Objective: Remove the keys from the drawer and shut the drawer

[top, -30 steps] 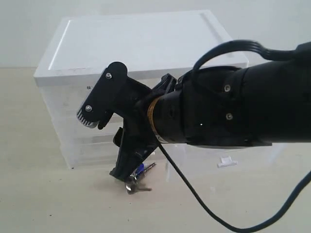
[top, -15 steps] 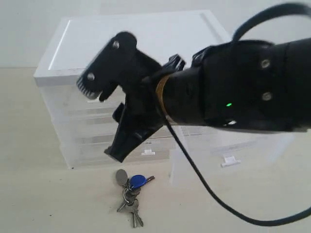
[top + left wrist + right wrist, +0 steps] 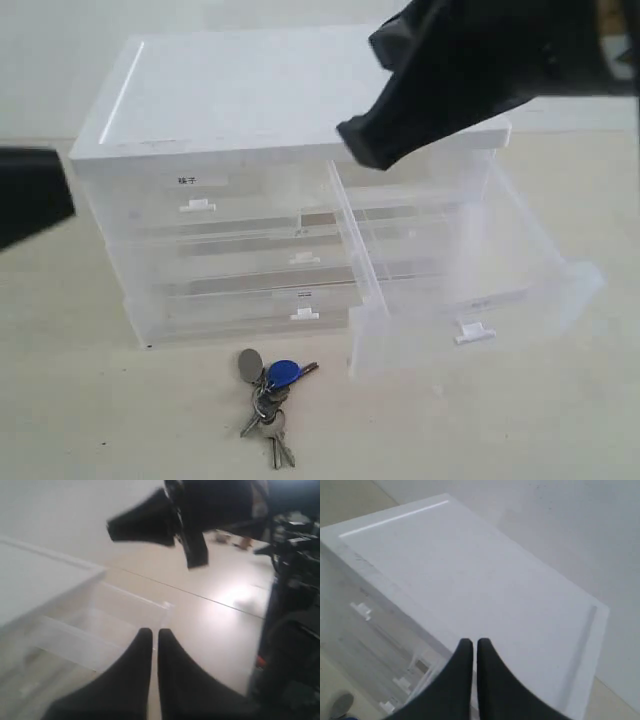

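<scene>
KEYS OUT, DRAWER OPEN: The keys point(image 3: 268, 398) are seen lying on the pale bench point(image 3: 90, 420), just in front of the translucent plastic cabinet point(image 3: 270, 90). In the exterior view they are near the left front corner of the drawer point(image 3: 452, 292), and nothing touches them. The blue fob point(image 3: 284, 374) and round grey tag point(image 3: 251, 364) are turned toward the cabinet, the silver blades away from it. The drawer, the half-width one at the upper right, is shown pulled far out, its front with the small white tab handle point(image 3: 473, 332) dipped toward the bench. The right fingers point(image 3: 461, 667) are pressed together with only a hairline slit between them and nothing held. They are positioned above the cabinet's white top and appear blurred in the exterior view. The left fingers point(image 3: 136, 665) are likewise closed on nothing, and that arm is glimpsed only as a dark shape at the exterior view's left edge, well apart from the keys. The labelled half-width drawer point(image 3: 200, 195) is seen pushed in.
</scene>
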Controlling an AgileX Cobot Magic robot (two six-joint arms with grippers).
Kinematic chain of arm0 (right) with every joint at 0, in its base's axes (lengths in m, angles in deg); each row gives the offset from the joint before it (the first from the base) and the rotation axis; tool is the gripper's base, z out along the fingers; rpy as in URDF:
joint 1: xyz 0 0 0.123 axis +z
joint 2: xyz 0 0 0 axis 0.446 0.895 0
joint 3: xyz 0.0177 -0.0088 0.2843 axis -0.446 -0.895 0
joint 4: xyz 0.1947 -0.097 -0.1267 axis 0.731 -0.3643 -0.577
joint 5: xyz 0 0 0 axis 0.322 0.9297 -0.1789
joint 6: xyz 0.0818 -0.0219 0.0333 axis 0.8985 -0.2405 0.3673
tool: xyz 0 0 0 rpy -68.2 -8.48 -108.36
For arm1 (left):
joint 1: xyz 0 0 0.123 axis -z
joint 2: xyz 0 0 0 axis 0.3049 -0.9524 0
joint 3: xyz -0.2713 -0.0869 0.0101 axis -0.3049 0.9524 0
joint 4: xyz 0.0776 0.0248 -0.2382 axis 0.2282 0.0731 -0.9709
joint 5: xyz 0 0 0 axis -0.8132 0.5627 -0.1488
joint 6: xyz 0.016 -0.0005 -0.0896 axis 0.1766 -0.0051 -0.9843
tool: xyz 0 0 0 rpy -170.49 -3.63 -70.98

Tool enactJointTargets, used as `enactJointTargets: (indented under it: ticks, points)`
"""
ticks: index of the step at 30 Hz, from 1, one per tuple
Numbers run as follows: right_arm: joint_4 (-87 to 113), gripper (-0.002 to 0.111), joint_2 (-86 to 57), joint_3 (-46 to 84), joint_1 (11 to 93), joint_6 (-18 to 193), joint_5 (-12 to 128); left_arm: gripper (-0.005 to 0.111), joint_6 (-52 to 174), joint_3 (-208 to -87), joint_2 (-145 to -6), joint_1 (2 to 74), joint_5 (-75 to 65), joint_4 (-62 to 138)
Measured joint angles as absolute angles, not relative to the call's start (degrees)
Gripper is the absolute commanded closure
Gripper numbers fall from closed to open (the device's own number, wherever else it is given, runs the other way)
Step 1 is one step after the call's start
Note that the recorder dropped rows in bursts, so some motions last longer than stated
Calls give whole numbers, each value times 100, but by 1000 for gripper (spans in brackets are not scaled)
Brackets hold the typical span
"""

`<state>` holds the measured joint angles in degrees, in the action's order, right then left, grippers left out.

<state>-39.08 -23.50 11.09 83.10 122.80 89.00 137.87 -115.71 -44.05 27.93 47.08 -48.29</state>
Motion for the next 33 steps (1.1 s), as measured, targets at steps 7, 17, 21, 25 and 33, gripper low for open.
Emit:
enactJointTargets:
  ticks: [7, 17, 21, 25, 33]
  points:
    - [-3908, 108, -2781, 1109, 8310, 12260, 9527, 102, 14374, -11682, -5883, 4270, 4996, -4623]
    - [-3908, 108, -2793, 1109, 8310, 12149, 9739, 102, 17020, -12229, -8400, 7013, 2873, -5658]
    - [-3908, 108, -2793, 1109, 8310, 12130, 9824, 102, 17385, -12722, -8931, 7418, 2008, -5976]
    - [-3908, 108, -2793, 1109, 8310, 12121, 9899, 102, 17385, -13019, -9346, 7536, 1058, -6053]
    - [-3908, 108, -2793, 1109, 8310, 12117, 10027, 102, 17252, -13274, -9438, 7547, 247, -6063]
